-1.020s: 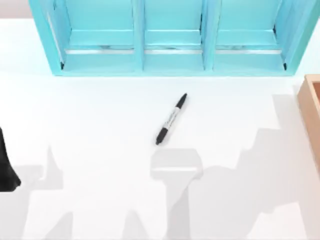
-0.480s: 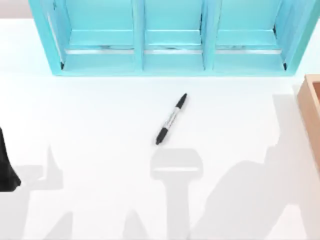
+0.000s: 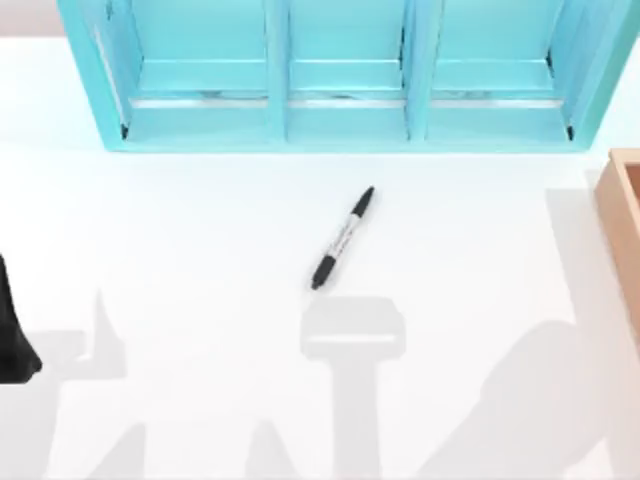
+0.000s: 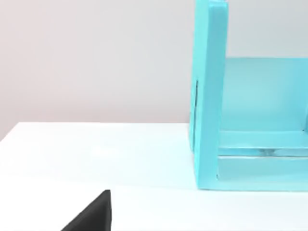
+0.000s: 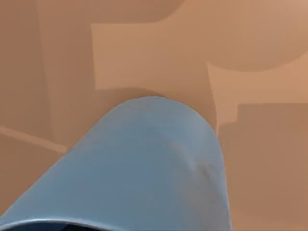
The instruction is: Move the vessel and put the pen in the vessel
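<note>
Closing in on the small translucent blue plastic cup [image 5: 149,168] inside the tan wooden box [image 5: 260,159]; can't tell my right pincer's state, so I'm centring before squeezing.

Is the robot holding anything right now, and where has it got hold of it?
It cannot be told. The blue cup sits close before the right wrist camera against tan wood, but no fingers show on it. The pen lies untouched on the table.

Left arm [image 3: 12,335] parked at the table's left edge, a dark bulk low over the surface, a black corner of its gripper [image 4: 91,216] poking into the left wrist view, fingers hidden from sight
</note>
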`<state>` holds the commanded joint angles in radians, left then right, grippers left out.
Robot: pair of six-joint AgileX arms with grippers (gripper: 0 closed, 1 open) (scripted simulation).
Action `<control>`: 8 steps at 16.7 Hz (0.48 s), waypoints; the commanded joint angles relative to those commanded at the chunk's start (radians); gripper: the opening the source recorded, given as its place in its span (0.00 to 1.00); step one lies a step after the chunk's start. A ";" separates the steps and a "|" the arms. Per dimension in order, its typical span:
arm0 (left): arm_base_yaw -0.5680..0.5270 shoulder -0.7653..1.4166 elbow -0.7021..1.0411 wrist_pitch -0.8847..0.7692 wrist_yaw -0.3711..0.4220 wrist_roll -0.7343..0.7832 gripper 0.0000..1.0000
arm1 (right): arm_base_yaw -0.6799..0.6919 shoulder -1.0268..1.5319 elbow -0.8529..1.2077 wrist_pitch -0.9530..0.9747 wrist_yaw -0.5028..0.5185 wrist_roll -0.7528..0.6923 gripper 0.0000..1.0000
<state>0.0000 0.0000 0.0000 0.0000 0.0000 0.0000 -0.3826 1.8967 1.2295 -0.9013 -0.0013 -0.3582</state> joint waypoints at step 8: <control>0.000 0.000 0.000 0.000 0.000 0.000 1.00 | 0.000 0.000 0.000 0.000 0.000 0.000 0.55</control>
<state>0.0000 0.0000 0.0000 0.0000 0.0000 0.0000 -0.3826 1.8967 1.2295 -0.9013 -0.0013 -0.3582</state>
